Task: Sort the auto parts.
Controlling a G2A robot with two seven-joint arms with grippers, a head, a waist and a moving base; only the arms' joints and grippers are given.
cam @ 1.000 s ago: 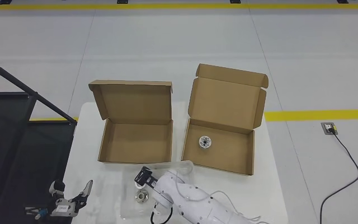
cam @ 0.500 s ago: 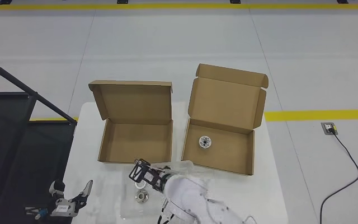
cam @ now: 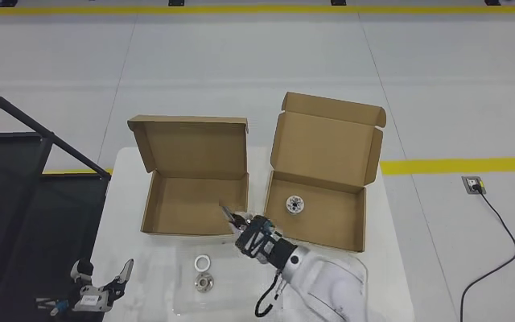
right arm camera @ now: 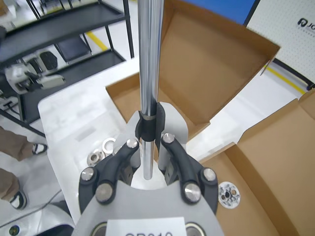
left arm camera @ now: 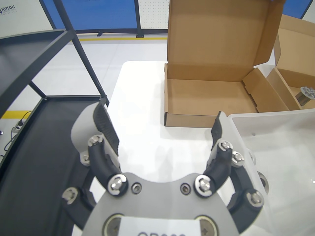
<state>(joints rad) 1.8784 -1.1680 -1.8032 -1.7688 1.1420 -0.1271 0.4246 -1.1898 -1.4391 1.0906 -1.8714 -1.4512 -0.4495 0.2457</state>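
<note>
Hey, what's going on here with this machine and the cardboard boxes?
A two-armed robot is sorting auto parts. Its right gripper is shut on a long shiny metal rod, held over the front corner of the left open cardboard box, which looks empty. The right open cardboard box holds a round toothed metal part. A white ring and a flanged metal piece lie in the clear plastic tray. The left gripper is open and empty at the table's left edge.
</note>
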